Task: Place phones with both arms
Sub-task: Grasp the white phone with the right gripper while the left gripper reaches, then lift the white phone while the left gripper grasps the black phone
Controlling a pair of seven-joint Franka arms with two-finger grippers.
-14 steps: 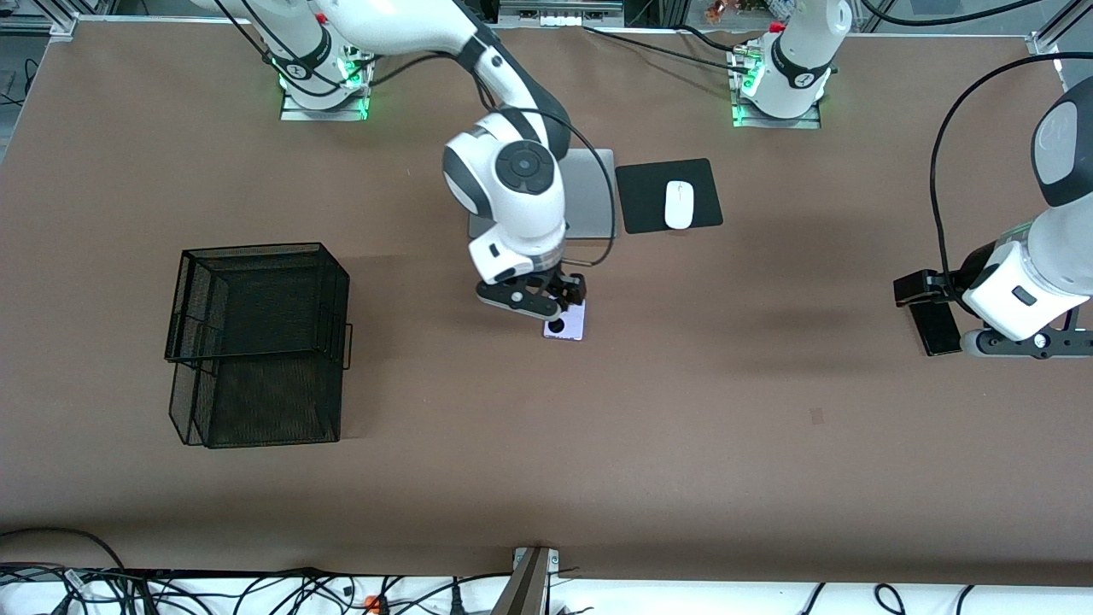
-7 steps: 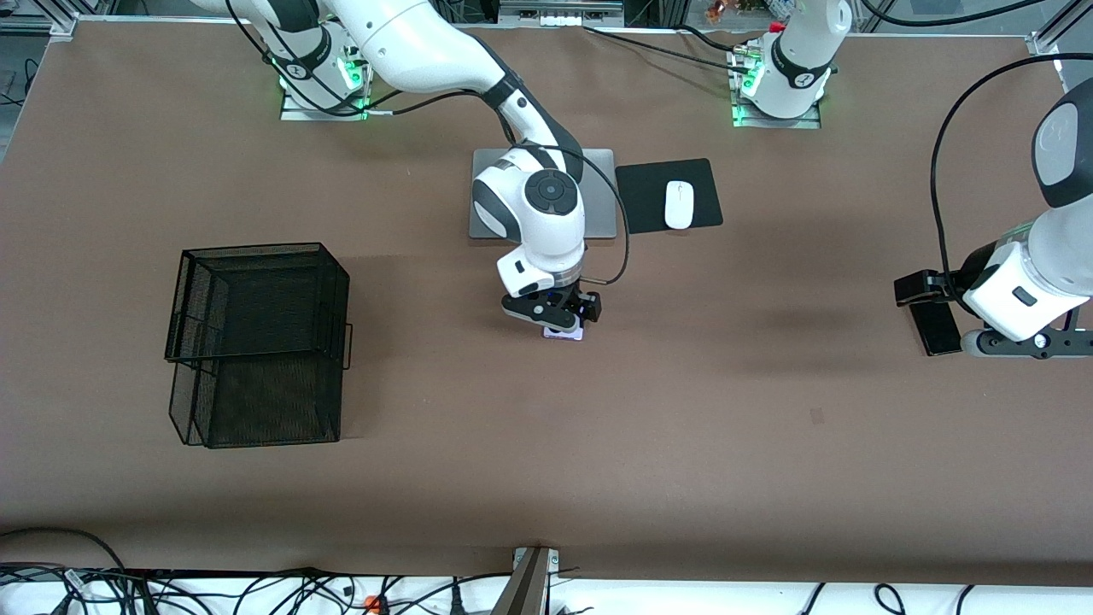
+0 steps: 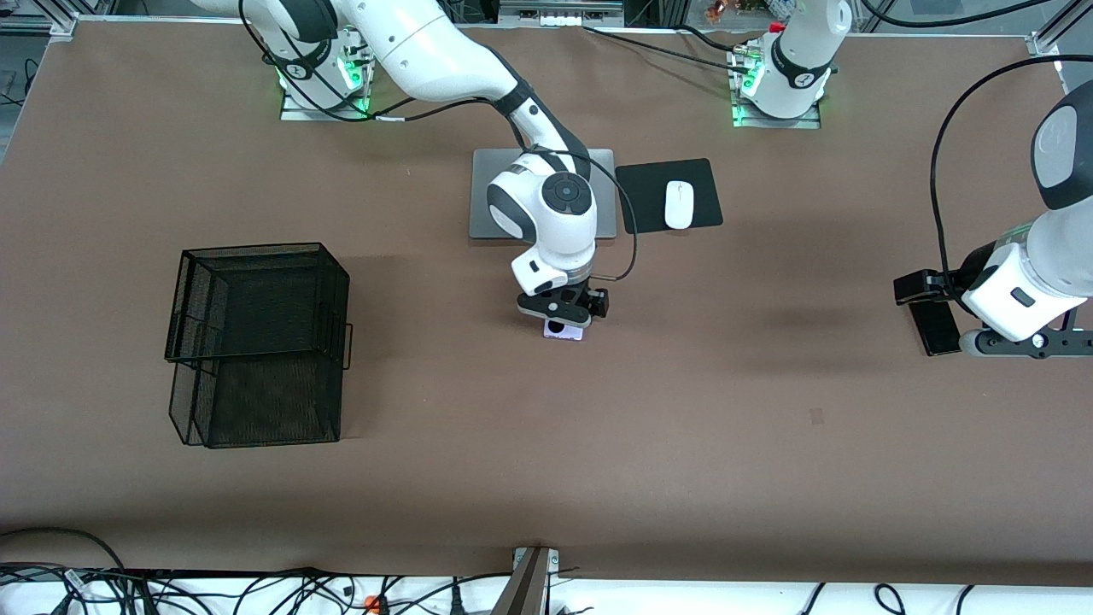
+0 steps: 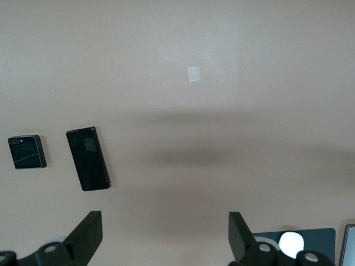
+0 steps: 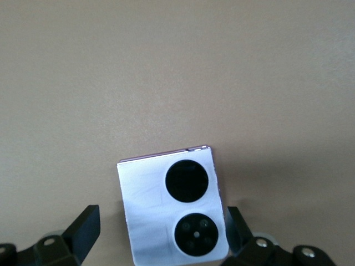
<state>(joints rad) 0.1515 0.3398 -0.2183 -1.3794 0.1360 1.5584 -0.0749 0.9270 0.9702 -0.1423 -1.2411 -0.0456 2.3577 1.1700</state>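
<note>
The right pincer hangs low over the lavender-white phone, which lies flat on the brown tabletop near its middle. In the right wrist view the two black fingers stand spread wide, one on each side of the lavender-white phone, so the pincer is open and grips nothing. The phone's two black circles face up.

From the lavender-white phone, the grey laptop lies at about 12 o'clock in the front view, closed and partly covered by the right arm's wrist. Just beside the laptop, toward the left arm's end of the tabletop, a white mouse rests on a black mouse pad. At about 9 o'clock from the phone, well apart from it, stands a black wire-mesh basket.

The left arm waits at its own end of the tabletop, at about 3 o'clock from the lavender-white phone, with the left pincer held up over the tabletop. In the left wrist view its fingers are wide apart with bare tabletop between them: open and empty. That view also shows the long black phone lying flat with the small black phone just beside it, the two not touching. In the front view the long black phone shows partly under the left arm's wrist.
</note>
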